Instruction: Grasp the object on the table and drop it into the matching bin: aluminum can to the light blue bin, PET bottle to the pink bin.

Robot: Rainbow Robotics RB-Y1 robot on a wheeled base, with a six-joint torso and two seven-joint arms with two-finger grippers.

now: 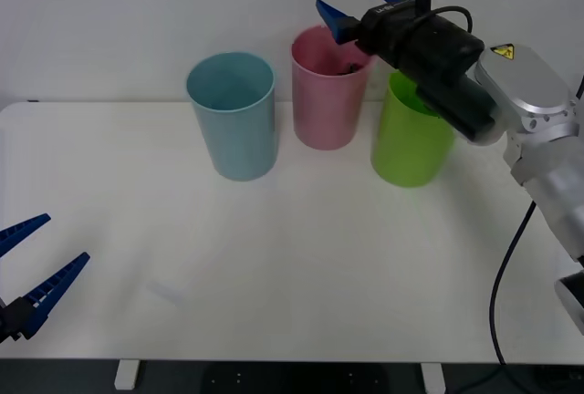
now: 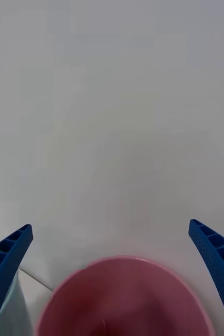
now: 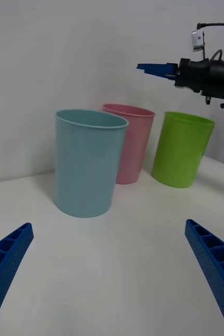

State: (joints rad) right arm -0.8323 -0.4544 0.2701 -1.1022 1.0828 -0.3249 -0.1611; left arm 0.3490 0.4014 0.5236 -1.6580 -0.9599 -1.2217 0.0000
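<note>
PET bottle point(image 1: 344, 69) dark inside tapered pink bin point(image 1: 324, 107); ribbed right pincer point(image 1: 363, 8) released above rim.

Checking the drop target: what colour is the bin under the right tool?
Pink bin; clearest in the front view.

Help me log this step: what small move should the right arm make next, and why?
Probably lift the right gripper back from the tall pink plastic bin: its blue fingers are open and empty above the rim, and something dark, seemingly the bottle, lies inside.
</note>
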